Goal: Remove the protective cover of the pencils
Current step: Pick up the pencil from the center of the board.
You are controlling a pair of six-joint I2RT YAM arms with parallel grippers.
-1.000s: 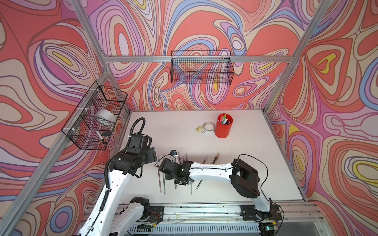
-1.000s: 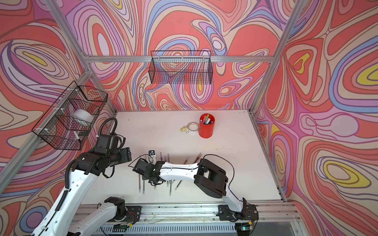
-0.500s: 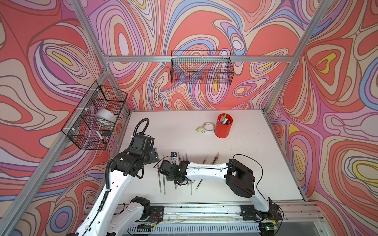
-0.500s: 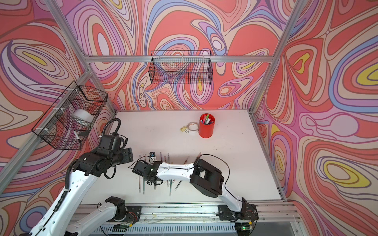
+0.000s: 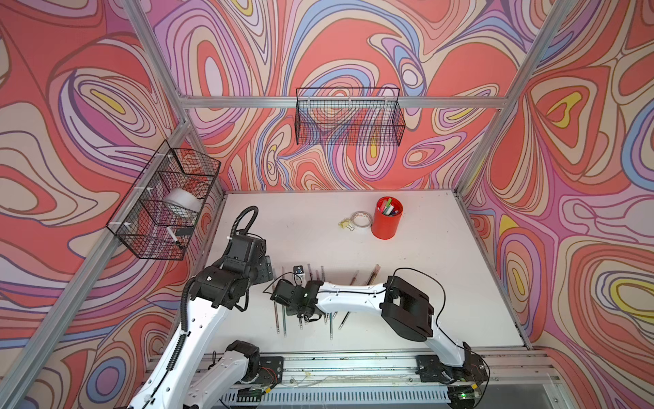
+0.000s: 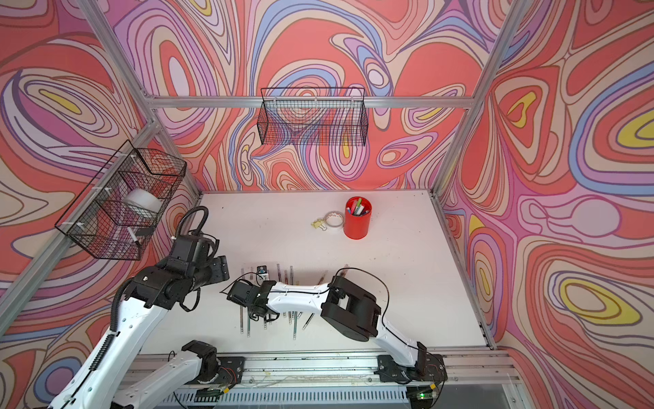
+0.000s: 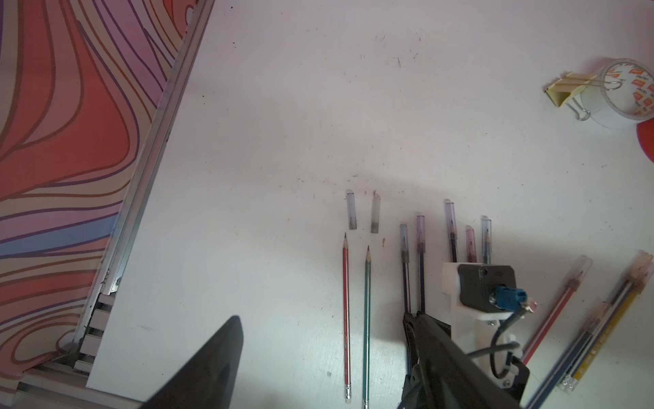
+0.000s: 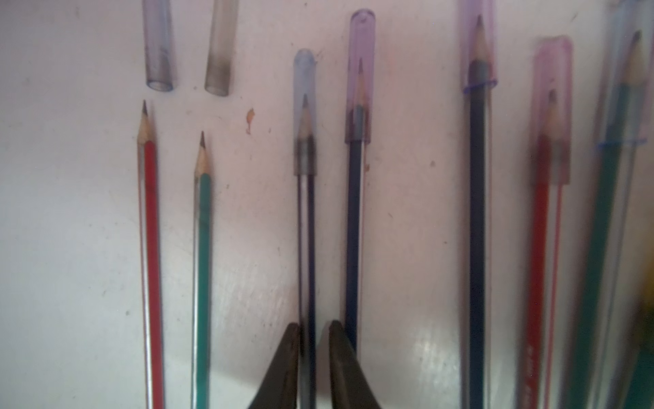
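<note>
Above the table in both top views, left gripper hovers open, empty, near pencils. Right wrist view: right gripper nearly closed astride blue-capped pencil; clamping unconfirmed. Loose grip: shaft slips during cap pull.

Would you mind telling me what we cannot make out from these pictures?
- Right wrist view: whether the right gripper actually clamps the blue-capped pencil; the contact is blurred.
- Right wrist view: the capped green pencil is smeared at the frame edge.
- Left wrist view: the right arm's camera hides several shafts.
- Both top views: the pencils are too small to show caps.
</note>
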